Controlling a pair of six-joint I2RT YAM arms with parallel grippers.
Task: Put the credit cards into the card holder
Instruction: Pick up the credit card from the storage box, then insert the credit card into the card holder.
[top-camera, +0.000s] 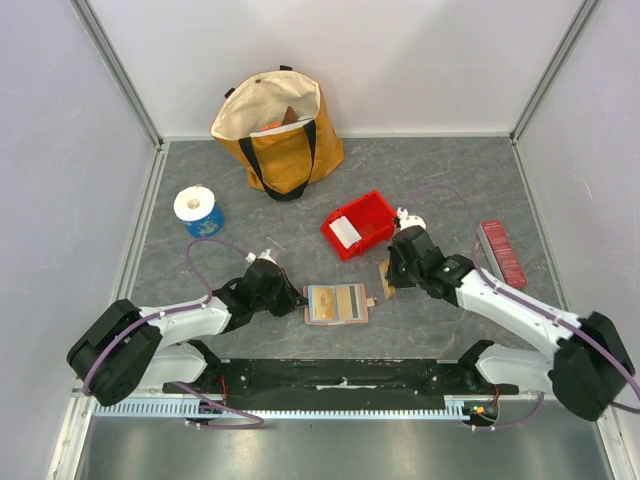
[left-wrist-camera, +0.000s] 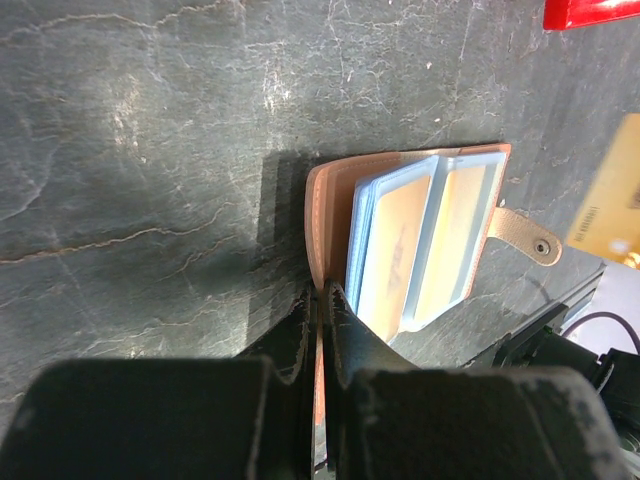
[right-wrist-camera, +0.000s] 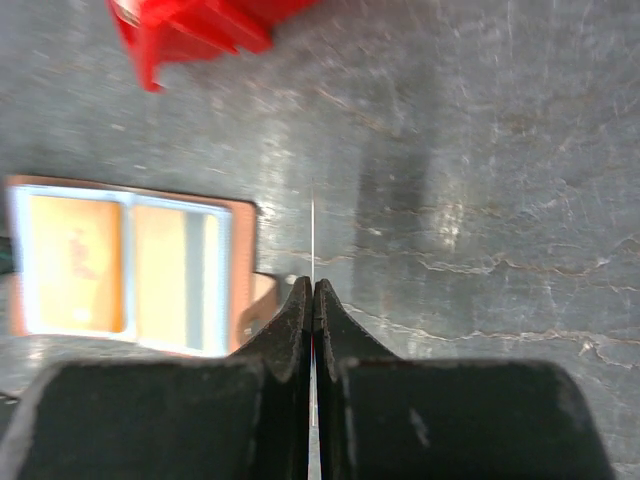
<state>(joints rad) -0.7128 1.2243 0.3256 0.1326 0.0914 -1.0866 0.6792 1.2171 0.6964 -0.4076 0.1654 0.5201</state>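
The tan card holder (top-camera: 337, 303) lies open and flat between the arms, its clear inner sleeves (left-wrist-camera: 420, 230) facing up. My left gripper (left-wrist-camera: 323, 290) is shut on the holder's left edge, and the leather shows between its jaws. My right gripper (right-wrist-camera: 313, 283) is shut on a yellowish credit card (left-wrist-camera: 612, 200), which the right wrist view shows edge-on as a thin line (right-wrist-camera: 313, 225). That card hangs just right of the holder's snap tab (left-wrist-camera: 528, 238), above the table. A white credit card (top-camera: 344, 232) lies in the red bin.
The red plastic bin (top-camera: 372, 212) stands just behind the holder. A dark-red ribbed bar (top-camera: 503, 252) lies to the right. At the back stands a yellow tote bag (top-camera: 280, 130), and a blue and white roll (top-camera: 198, 210) sits at the left.
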